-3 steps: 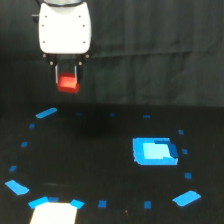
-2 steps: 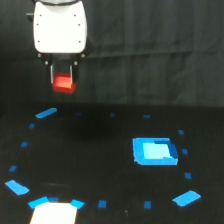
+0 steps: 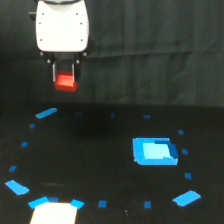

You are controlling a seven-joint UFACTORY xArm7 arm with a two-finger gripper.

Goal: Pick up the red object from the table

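A single exterior view shows a dark scene. A white robot arm head hangs near the top, toward the exterior view's left. Below it the gripper (image 3: 65, 75) points straight down, its jaws pinching the red object (image 3: 65, 82), a small bright red-orange block. The block sits between the two thin dark fingers, with its lower part showing beneath their tips.

The block is in the air, well clear of the table (image 3: 100, 150), above the far edge on the exterior view's left. The table is a flat black surface with small blue tape squares arranged in a rough ring. A larger bright blue patch (image 3: 154, 151) lies toward the exterior view's right, and a pale white patch (image 3: 54, 212) sits at the near edge.

The lift appears essentially done, so the step in hand is to carry the hold securely. Doing that well likely means steady squeeze on the block, no loosening, and slow, smooth travel without jerks or tilting. The block looks gripped near its upper part, so a sudden stop could let it pivot or slip out. How firmly it is seated cannot be judged from this view.
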